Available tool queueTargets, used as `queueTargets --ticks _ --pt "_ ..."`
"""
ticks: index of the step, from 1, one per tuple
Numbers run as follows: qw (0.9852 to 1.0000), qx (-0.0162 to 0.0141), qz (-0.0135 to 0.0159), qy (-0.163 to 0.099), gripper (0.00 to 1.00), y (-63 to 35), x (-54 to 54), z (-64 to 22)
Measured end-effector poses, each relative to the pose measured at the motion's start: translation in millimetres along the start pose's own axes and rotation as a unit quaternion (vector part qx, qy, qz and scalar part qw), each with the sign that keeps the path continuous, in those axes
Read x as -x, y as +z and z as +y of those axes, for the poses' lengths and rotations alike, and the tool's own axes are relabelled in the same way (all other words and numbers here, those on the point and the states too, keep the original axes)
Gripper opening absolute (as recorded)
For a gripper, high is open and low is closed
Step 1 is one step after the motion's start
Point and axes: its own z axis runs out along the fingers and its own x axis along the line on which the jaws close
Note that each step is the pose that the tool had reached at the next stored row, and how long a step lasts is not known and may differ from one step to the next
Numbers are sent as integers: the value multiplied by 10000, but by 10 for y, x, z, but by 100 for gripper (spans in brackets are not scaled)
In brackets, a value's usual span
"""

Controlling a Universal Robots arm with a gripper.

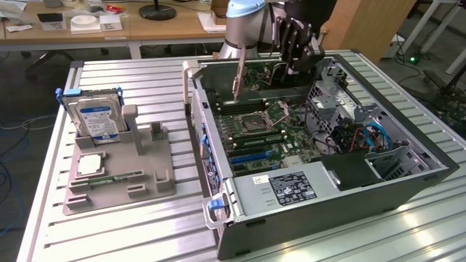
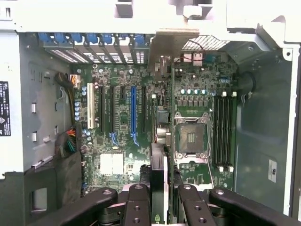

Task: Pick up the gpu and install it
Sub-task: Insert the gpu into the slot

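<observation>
Gripping gpu [image 2: 158,162] in pincer [image 2: 162,197] | motherboard [image 2: 122,113] beneath | hard drive [image 1: 98,117] well apart

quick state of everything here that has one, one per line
gripper, shut on gpu
gpu, held edge-on, not seated
computer case, side open, on its side
blue slot, empty
hard drive, upright in grey holder
memory stick, on its long edge in holder

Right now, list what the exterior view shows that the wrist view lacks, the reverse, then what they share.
Exterior: blue-labelled hard drive upright in a grey fixture on the slatted table. Wrist: white expansion slot. Shared: motherboard, CPU socket, blue expansion slot, and the gpu in the gripper.
</observation>
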Motion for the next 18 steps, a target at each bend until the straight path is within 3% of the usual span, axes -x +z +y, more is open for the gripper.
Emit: queueTargets --ticks 5,18 --pt "10000 1 -32 -13 27 88 -2 2" --pt "9999 -4 -33 119 27 253 -7 6"
